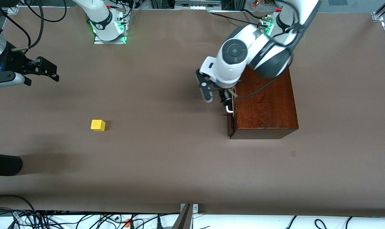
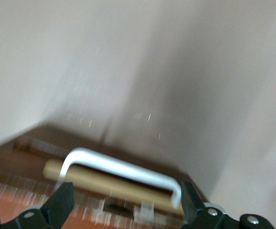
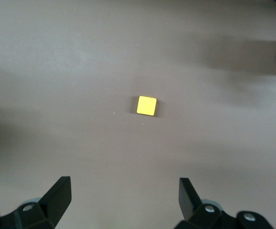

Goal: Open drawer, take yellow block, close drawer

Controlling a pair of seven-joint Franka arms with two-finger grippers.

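Right claw (image 1: 49, 71) hung spread fully wide, holding nothing, up over bare tabletop (image 1: 167, 165) at the right arm's end. Its wrist view looked straight down on the yellow block (image 3: 147, 106), framed between the two fingers (image 3: 56, 198) but well below them, no contact.

Yellow block (image 1: 98, 125) sat on the tabletop in the open, well apart from the wooden box (image 1: 265, 105) and outside the drawer (image 1: 230, 122).

Left claw (image 1: 219, 95) was at the drawer front, by the white handle (image 1: 229, 109). In the left wrist view its fingers (image 2: 61, 202) stood wide, one at each end of the handle (image 2: 123, 169), released. Contact with the handle: can't tell, the view was smeared.

Drawer was nearly shut; the front stood only a sliver off the box body, with a pale strip (image 2: 109, 183) visible under the handle. Contents couldn't be seen.

Count: 1 yellow block, 1 wooden box, 1 drawer, 1 handle, 2 claws.
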